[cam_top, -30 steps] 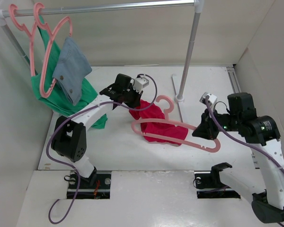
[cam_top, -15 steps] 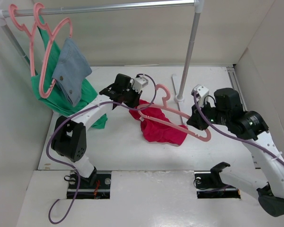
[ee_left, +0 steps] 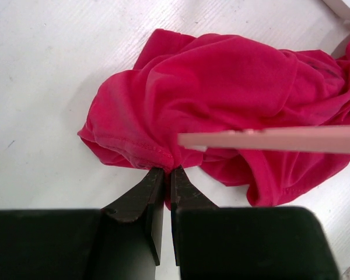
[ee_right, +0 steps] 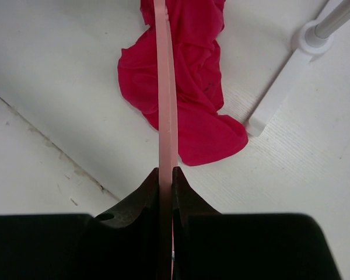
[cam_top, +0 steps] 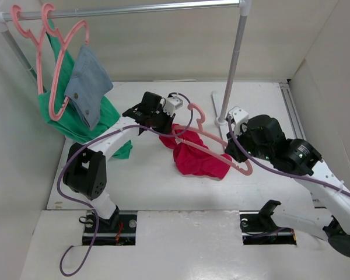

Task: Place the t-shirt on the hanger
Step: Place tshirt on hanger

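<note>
1. Three pink hangers: one hanger (ee_right: pixel 166 87) at centre, two rail hangers (cam_top: pixel 39 70) at 10 o'clock.
2. Three garments: a crimson t-shirt (cam_top: pixel 198 157) at centre; a green garment (cam_top: pixel 108 114) and a denim garment (cam_top: pixel 87 84) at 10 o'clock.
3. Two arms: left arm (cam_top: pixel 114 140) at 8 o'clock, right arm (cam_top: pixel 291 154) at 4 o'clock.
4. Two purple cables (cam_top: pixel 59 181), one per arm.
5. One rail (cam_top: pixel 134 8) at 12 o'clock.
</note>
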You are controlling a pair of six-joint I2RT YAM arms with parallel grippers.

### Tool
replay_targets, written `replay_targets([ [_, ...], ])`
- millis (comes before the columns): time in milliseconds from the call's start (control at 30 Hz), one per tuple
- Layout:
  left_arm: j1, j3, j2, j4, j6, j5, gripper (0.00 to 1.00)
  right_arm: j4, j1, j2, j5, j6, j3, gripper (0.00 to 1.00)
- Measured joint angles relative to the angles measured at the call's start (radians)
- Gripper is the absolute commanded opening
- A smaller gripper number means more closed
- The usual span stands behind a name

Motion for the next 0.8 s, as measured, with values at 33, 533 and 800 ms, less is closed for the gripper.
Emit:
replay_targets([
  [33, 0.000, 0.000, 0.000, -0.004, 0.000, 0.000, 0.00, 0.000, 0.014, 0.000, 0.021, 0.005, 0.007, 0.00],
  [533, -0.008, 0.218, 0.001, -0.130, -0.011, 0.094, 0.00, 0.167, 0.117, -0.040, 0.103, -0.088, -0.092, 0.00],
  [800, -0.011, 0.410, 0.001, -0.246, 0.027, 0.181, 0.00, 0.389, -0.019, -0.230, -0.032, -0.177, -0.301, 0.00],
])
